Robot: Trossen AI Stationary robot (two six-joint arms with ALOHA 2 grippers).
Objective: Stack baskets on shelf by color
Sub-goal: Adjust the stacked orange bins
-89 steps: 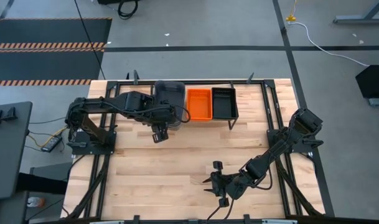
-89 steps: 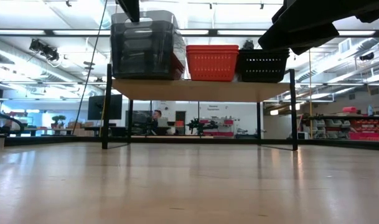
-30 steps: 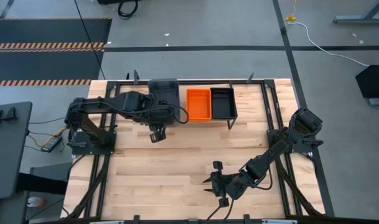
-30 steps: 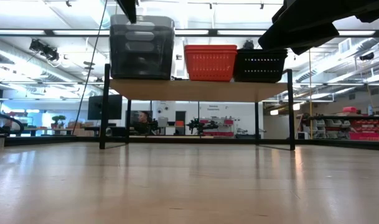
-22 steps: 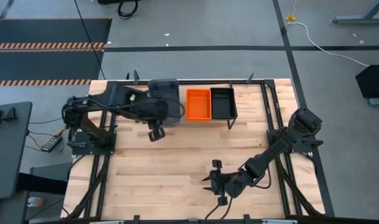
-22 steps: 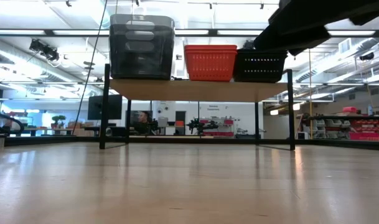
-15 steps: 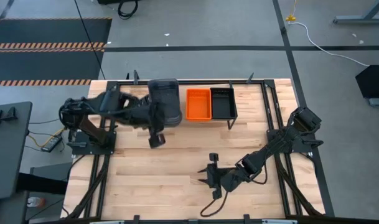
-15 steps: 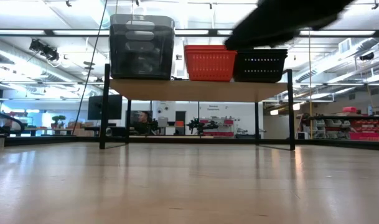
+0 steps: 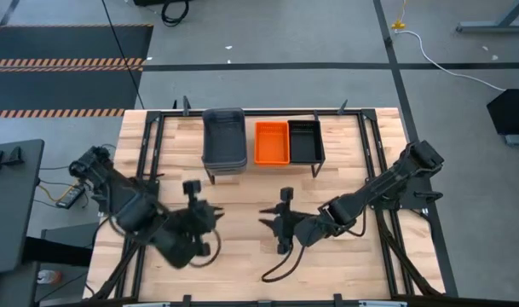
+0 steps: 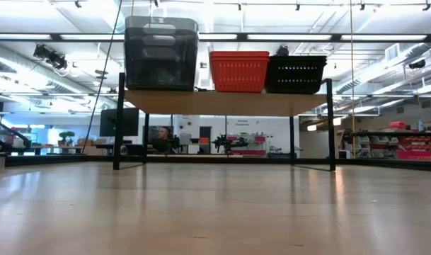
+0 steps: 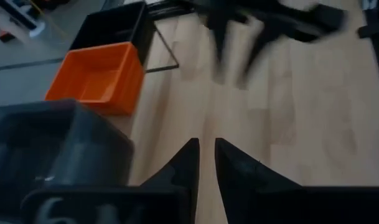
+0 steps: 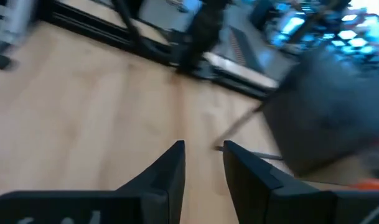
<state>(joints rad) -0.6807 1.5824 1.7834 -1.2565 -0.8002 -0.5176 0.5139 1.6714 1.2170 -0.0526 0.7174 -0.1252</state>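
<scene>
The left arm has pulled back from the low black-framed shelf [image 9: 263, 170] since a moment ago. The left gripper [image 9: 193, 223] and right gripper [image 9: 276, 223] now hang over mid-table, each with fingers slightly parted and empty. On the shelf sit smoky grey baskets [image 10: 161, 53], orange baskets [image 10: 240, 71] and black mesh baskets [image 10: 296, 74]; only the low view shows their stack height.

grey baskets [image 10: 161, 53]: smoky, translucent
orange baskets [image 10: 240, 71]: bright, perforated sides
black baskets [image 10: 296, 74]: mesh-sided
shelf [image 10: 222, 101]: black frame, pale wood top
table [image 9: 242, 264]: light wood planks
</scene>
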